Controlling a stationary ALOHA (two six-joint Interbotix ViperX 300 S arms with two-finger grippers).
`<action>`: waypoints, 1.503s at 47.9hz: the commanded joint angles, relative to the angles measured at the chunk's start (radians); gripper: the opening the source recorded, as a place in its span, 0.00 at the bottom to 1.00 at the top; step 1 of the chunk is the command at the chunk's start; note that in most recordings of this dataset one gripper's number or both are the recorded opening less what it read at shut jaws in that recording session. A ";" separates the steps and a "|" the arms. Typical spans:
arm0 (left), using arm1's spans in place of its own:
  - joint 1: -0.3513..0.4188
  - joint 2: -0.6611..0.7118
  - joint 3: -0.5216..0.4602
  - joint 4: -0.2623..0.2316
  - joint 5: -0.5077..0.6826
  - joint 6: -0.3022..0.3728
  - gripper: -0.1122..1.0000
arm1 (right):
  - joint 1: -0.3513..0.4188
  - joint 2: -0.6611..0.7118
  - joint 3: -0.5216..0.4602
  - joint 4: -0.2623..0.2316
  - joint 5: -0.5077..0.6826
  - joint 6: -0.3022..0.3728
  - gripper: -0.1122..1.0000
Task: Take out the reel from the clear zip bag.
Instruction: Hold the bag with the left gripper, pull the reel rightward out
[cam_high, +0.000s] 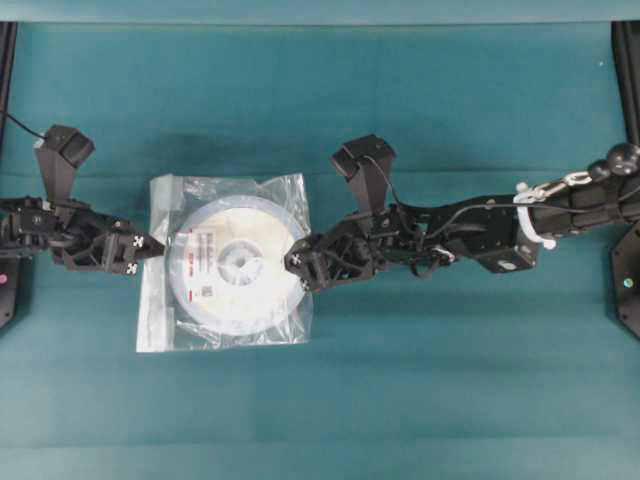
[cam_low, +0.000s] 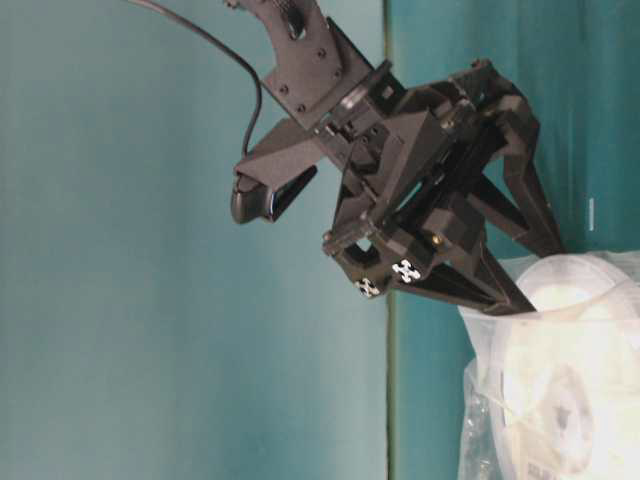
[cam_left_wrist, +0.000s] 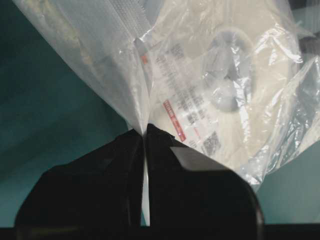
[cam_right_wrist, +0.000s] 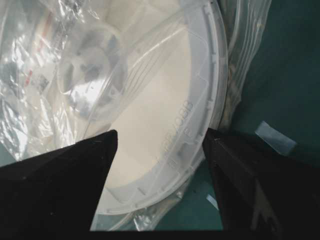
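Teal tabletop (cam_high: 400, 380): clear zip bag (cam_high: 290, 190) flat, reel (cam_high: 232, 262) inside. Left claw (cam_high: 148, 255) pinched shut on bag edge, anchoring it. Right claw (cam_high: 297, 262) spread wide, empty, straddling reel rim for extraction.

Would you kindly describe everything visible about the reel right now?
The reel is a flat, round spool of white, translucent plastic with a cream centre, a small hub hole and a white label bearing a red stripe and small codes. It lies flat on the teal table, inside the clear zip bag, whose left edge the left end effector pinches. The open right end effector straddles its right rim.
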 joint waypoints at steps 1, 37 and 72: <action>0.000 -0.003 -0.006 0.003 -0.006 0.003 0.10 | 0.005 -0.003 -0.020 0.002 -0.008 0.009 0.86; 0.000 0.000 -0.006 0.003 -0.006 0.003 0.10 | 0.006 0.026 -0.051 0.008 0.034 0.072 0.64; 0.000 0.002 -0.008 0.002 -0.006 0.003 0.10 | -0.002 0.026 -0.058 0.008 0.049 0.074 0.26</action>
